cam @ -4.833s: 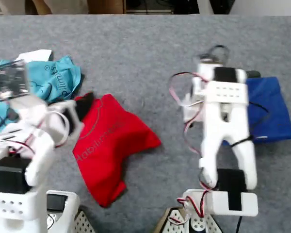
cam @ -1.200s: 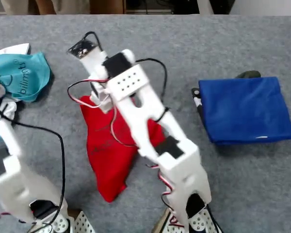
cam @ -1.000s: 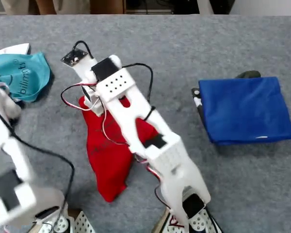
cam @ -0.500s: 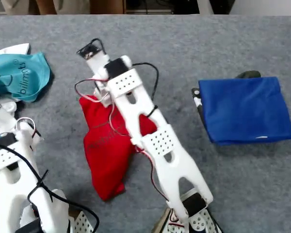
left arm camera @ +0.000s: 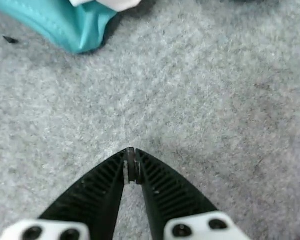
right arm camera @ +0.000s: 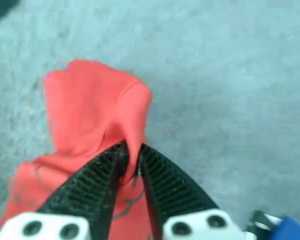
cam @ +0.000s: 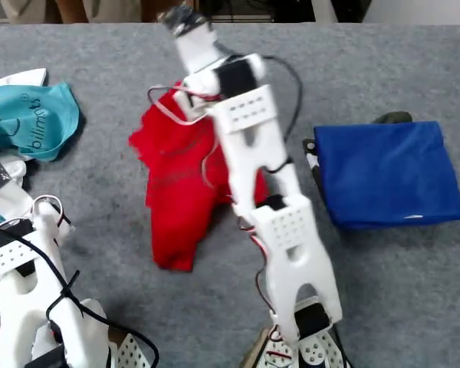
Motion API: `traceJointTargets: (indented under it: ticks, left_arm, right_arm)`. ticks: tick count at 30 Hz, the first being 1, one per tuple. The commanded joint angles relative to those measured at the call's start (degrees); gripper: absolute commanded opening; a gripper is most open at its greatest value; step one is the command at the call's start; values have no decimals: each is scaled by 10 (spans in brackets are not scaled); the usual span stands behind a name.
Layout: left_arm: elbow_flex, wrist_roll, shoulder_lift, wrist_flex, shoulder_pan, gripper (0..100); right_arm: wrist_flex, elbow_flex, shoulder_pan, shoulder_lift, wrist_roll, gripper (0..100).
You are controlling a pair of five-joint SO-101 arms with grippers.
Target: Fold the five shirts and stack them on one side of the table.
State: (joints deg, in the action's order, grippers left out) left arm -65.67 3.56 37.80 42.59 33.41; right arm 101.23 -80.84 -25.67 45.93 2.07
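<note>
Nearest to me, at about 8 o'clock on the grey felt-covered table (cam: pixel 368 69), my left arm (cam: pixel 19 261) stands low. My left gripper (left arm camera: pixel 131 167) is clenched on nothing, its ribbed black fingertips pressed together just above bare felt.

Out from my base, my right arm (cam: pixel 268 176) stretches toward 12 o'clock across the middle of the table. The crumpled red cotton shirt (cam: pixel 176 184) lies beneath and beside it, a long bunched strip running from the centre toward 11 o'clock, with its narrow end pointing back at 7 o'clock. My right gripper (right arm camera: pixel 131 160) is grasping this shirt: both black fingers are clamped on a raised ridge of red cloth (right arm camera: pixel 85 110) at its far end, and the fabric falls away from the pinch onto the felt.

At 3 o'clock, well apart from the red one, the folded royal-blue shirt (cam: pixel 383 172) lies flat as a neat rectangle. A strip of dark cloth (cam: pixel 391 117) shows at its far edge; I cannot tell what it is.

Farther off at 10 o'clock sits the rumpled teal shirt with printed lettering (cam: pixel 38 119), which also shows beyond my left fingertips (left arm camera: pixel 65 25). A small piece of white cloth (cam: pixel 19 77) touches its far side.
</note>
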Motion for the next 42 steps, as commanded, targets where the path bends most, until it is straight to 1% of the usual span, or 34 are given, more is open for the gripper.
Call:
traceJointTargets:
  ticks: [1,7,13,17,21,23,27,33,37,39,40,42]
  left_arm:
    - [2,0,15,-8,-5,20]
    - [2,1,15,-8,-5,20]
    - [3,1,15,-8,-5,20]
    - [3,-1,15,-4,-6,21]
    - [7,-3,19,25,-47,21]
    - [6,-3,20,31,-63,21]
    - [7,-3,20,32,-70,21]
    - [11,-3,21,33,-71,21]
    - [60,-3,21,62,-76,21]
    - [100,-2,17,88,-99,22]
    - [120,-1,16,99,-116,23]
    - [153,2,16,114,-163,60]
  right_arm:
    - [11,44,35,-121,2,5]
    - [10,284,43,-238,18,5]
    - [9,461,50,-285,18,5]
    - [9,561,82,-299,18,5]
    - [8,661,121,-311,21,5]
    - [8,704,141,-320,37,5]
    - [5,797,175,-350,65,5]
    - [-57,983,177,-430,84,5]
    - [-103,1091,177,-500,87,7]
    - [-125,1129,179,-542,87,45]
    - [-131,1144,180,-563,87,82]
    - [-132,1156,181,-607,87,157]
